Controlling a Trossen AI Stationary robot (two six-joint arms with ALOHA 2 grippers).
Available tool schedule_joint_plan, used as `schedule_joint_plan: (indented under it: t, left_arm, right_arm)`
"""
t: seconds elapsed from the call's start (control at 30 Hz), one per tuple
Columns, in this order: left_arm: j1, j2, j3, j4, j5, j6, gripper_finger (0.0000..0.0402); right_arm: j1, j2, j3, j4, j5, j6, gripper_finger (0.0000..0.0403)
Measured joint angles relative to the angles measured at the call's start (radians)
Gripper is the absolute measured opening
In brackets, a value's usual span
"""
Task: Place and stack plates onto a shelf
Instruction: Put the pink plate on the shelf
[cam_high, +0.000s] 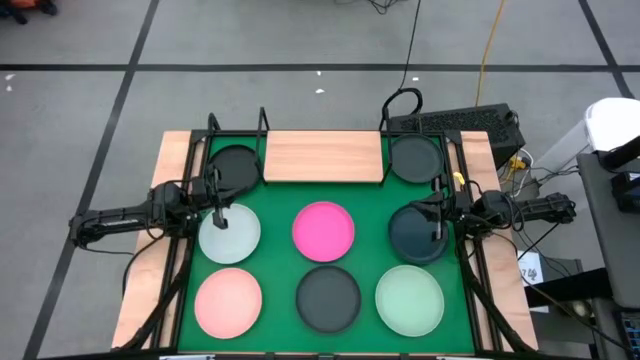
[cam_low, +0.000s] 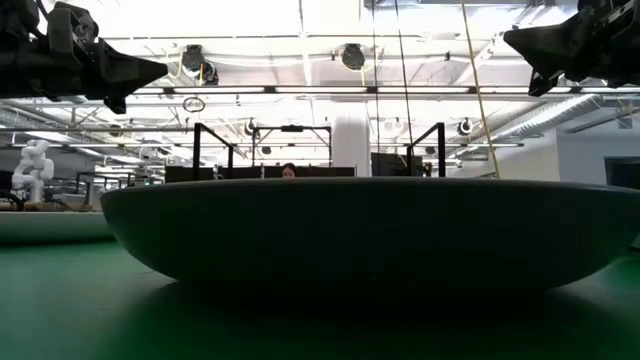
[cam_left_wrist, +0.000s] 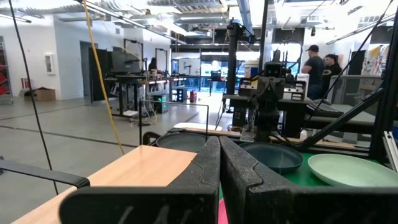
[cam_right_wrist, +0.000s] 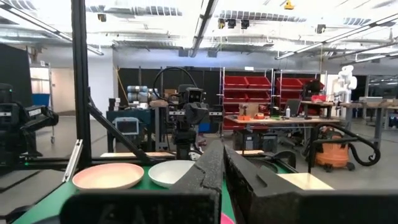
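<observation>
High view: shelf (cam_high: 323, 157) bare at the mat's far edge, eight plates on the mat; my left gripper (cam_high: 219, 214) over the whitish plate (cam_high: 229, 235), right gripper (cam_high: 437, 215) over the dark teal plate (cam_high: 418, 236). Low view: a dark plate (cam_low: 370, 235) fills the foreground, both arms high. Wrist views: left fingers (cam_left_wrist: 205, 168) and right fingers (cam_right_wrist: 211, 168) pressed together, holding nothing.

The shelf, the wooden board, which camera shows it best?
The high view: it shows the whole shelf from above, bare, between two dark plates at the mat's far edge. The left wrist view shows only part of its light wood top past that arm's fingers. The right wrist view shows one pale corner. The low view does not show it.
</observation>
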Motion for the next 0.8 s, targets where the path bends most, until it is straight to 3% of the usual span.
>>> schedule_joint_plan:
  t: [0.2, 0.8]
  left_arm:
    - [0.0, 0.0, 0.0, 0.0, 0.0, 0.0, 0.0001]
    - [0.0, 0.0, 0.0, 0.0, 0.0, 0.0, 0.0001]
  right_arm:
    - [0.0, 0.042, 0.048, -0.068, 0.002, -0.02, 0.0]
    - [0.0, 0.331, 0.093, -0.003, 0.055, -0.042, 0.0]
